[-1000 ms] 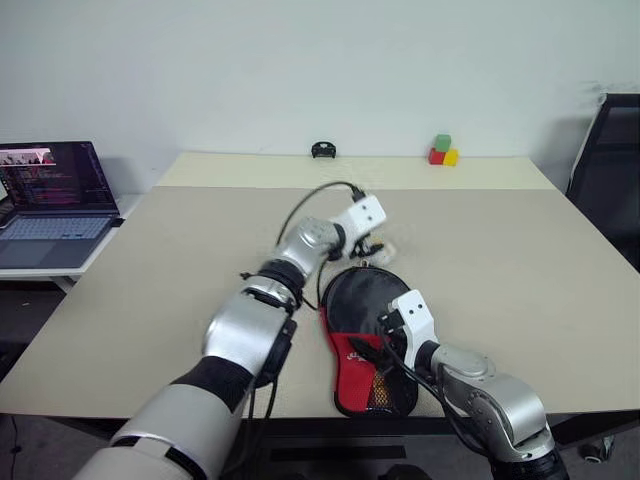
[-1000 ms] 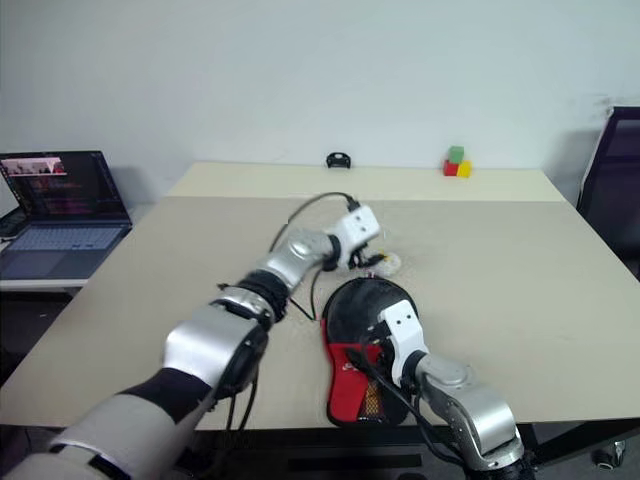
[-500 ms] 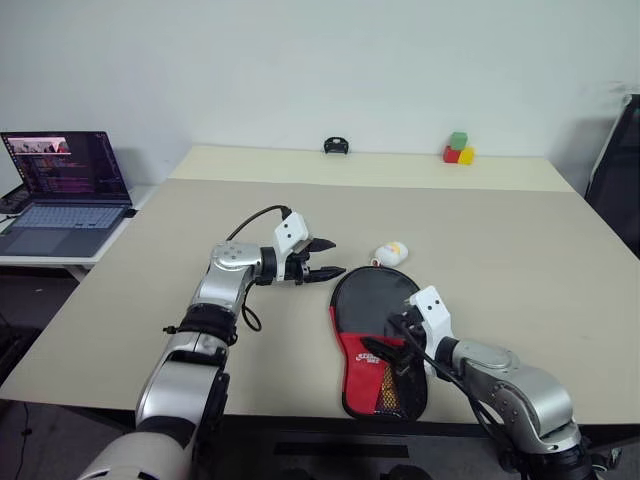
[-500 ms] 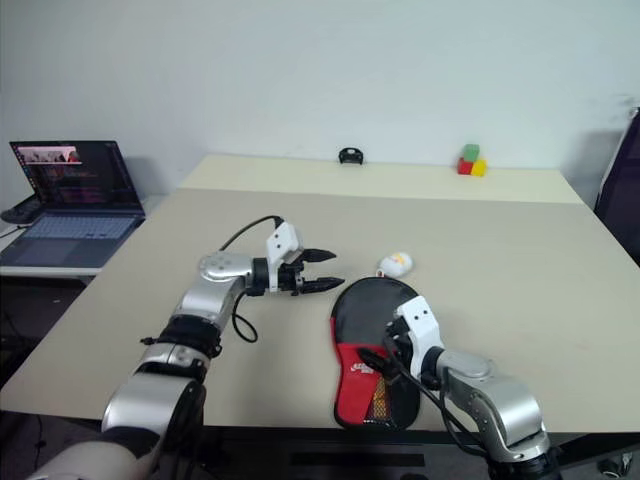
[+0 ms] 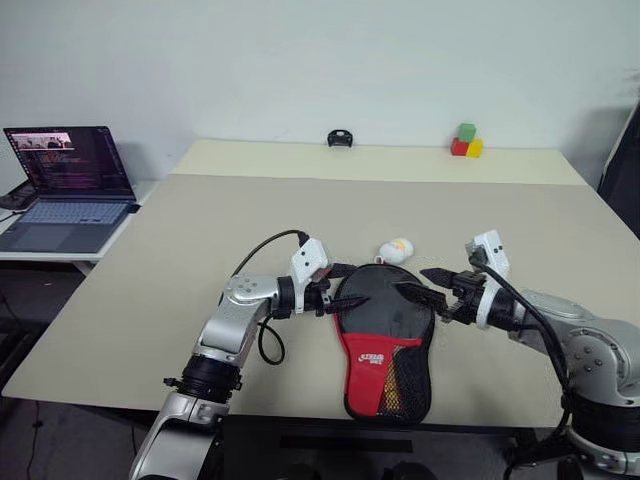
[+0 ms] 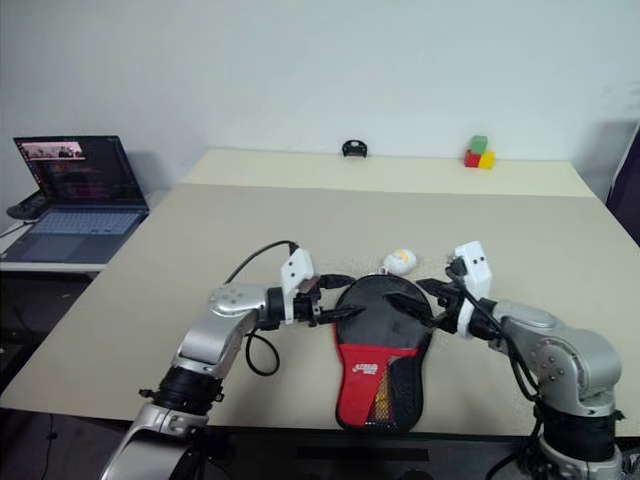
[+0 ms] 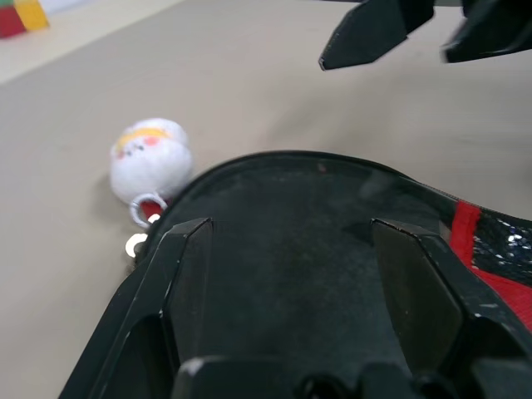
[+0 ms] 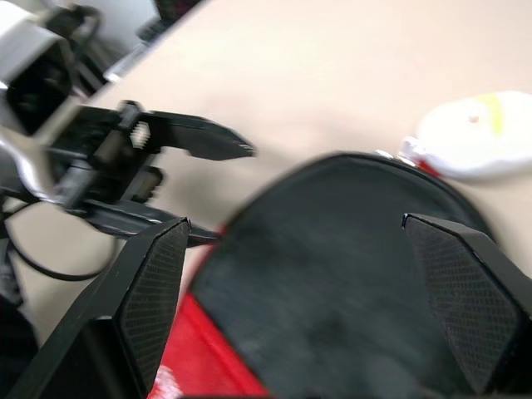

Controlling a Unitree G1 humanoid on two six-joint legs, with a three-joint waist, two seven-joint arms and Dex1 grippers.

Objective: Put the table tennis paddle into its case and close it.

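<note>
While the case (image 5: 385, 335) lies flat near the front edge of the table (image 5: 150, 270), black round end away from you and red mesh-pocket end toward you, you seem to be late in the task: the paddle itself cannot be seen, so it is probably inside, though you cannot confirm that, nor whether the zip is fully run round.

Going left to right, an open laptop (image 5: 65, 190) sits on a side desk well clear of the work. Your left gripper (image 5: 342, 284) reaches in level from the left, its two fingers apart with one above the case's upper left rim and one at it; it holds nothing, and whether the lower tip touches the fabric is hard to tell. Just beyond the round end of the case lies a small white charm (image 5: 396, 249) on a ring, apparently attached to the zip. Your right gripper (image 5: 422, 285) comes in from the right above the case's upper right edge, fingers spread wide and empty, not touching the fabric as far as the head views show. Far back stand a small black object (image 5: 340, 138) and coloured blocks (image 5: 466, 141).

Your next move likely calls for checking the zip: pin the case with one gripper and draw the charm round with the other.
</note>
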